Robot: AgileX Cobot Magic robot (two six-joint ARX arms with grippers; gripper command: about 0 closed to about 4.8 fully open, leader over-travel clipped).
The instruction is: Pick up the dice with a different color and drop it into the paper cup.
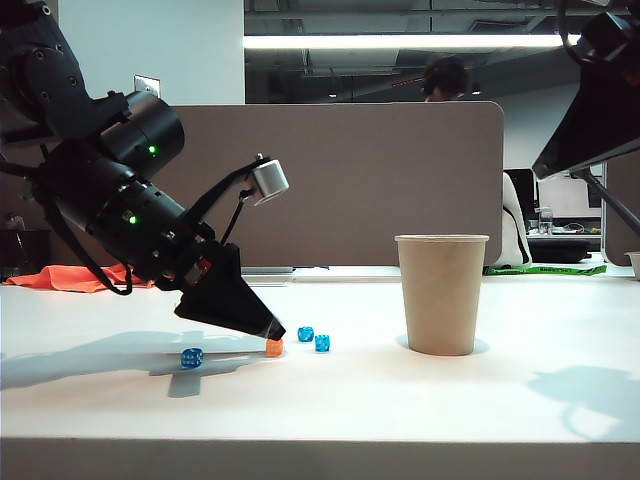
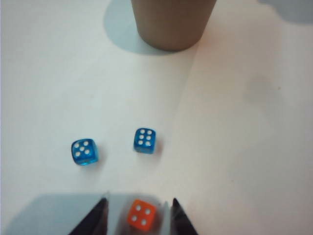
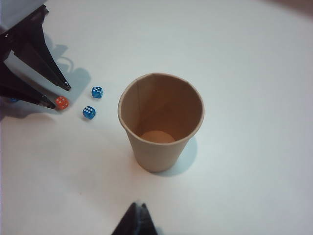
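Note:
The orange die (image 1: 274,347) rests on the white table to the left of the tan paper cup (image 1: 441,295). My left gripper (image 1: 272,332) slants down to the table and stands open, one finger on each side of the orange die (image 2: 142,214) with a gap on both sides. The right wrist view shows the same straddle, the orange die (image 3: 61,102) lying between the left gripper's tips (image 3: 59,97). My right gripper (image 3: 138,206) is shut with nothing in it, held high above the table, looking down into the upright cup (image 3: 156,156), which holds no die.
Two blue dice (image 2: 84,152) (image 2: 145,140) lie between the orange die and the cup (image 2: 171,22). A third blue die (image 1: 192,357) sits under the left arm. The right arm (image 1: 595,100) hangs at the upper right. A grey partition stands behind the table.

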